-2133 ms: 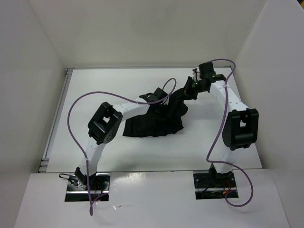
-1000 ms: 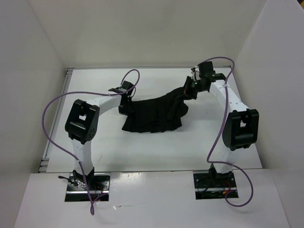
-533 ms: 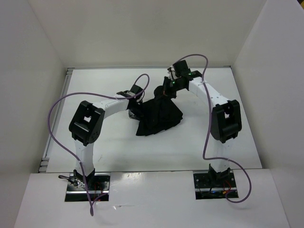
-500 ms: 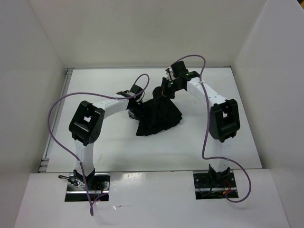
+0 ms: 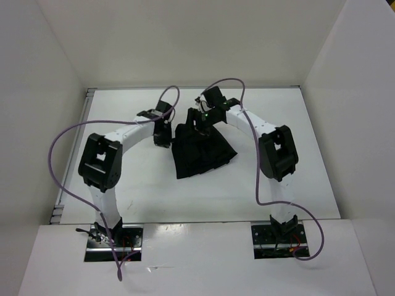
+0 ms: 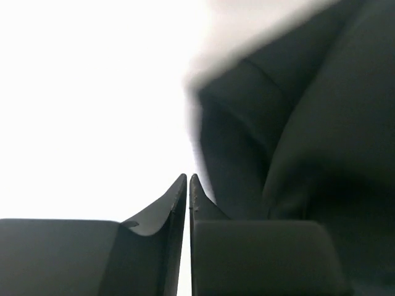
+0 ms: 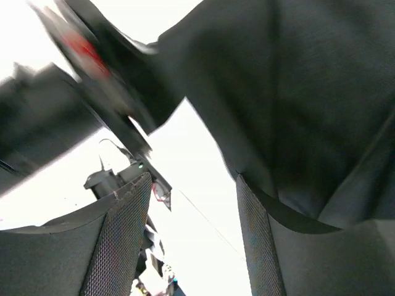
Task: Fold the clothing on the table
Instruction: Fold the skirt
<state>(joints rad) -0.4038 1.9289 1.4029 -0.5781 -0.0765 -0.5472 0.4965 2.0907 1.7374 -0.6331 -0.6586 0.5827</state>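
The garment (image 5: 200, 154) lies as a compact dark heap a little past the middle of the desk (image 5: 154, 191), between your two arms. It is narrow at its far end and flares out toward the near side. Layers overlap along its right side, so I judge at least one fold to be in place. The outline is lopsided, though, and the near edge looks ragged rather than square. I would call the job partly done, with the shape left to even up and probably another fold to make. Your left hand (image 6: 187, 182) sits just off the garment's far left edge. Its fingers are pressed almost together with nothing showing between them, and the fabric lies beside them, not in them. Your right hand (image 7: 192, 185) is over the garment's far end with its fingers spread wide. Only bare desk shows in the gap, and the cloth lies just past one finger. Neither hand appears to hold the garment, so any further fold would need a fresh grip on an edge or corner.
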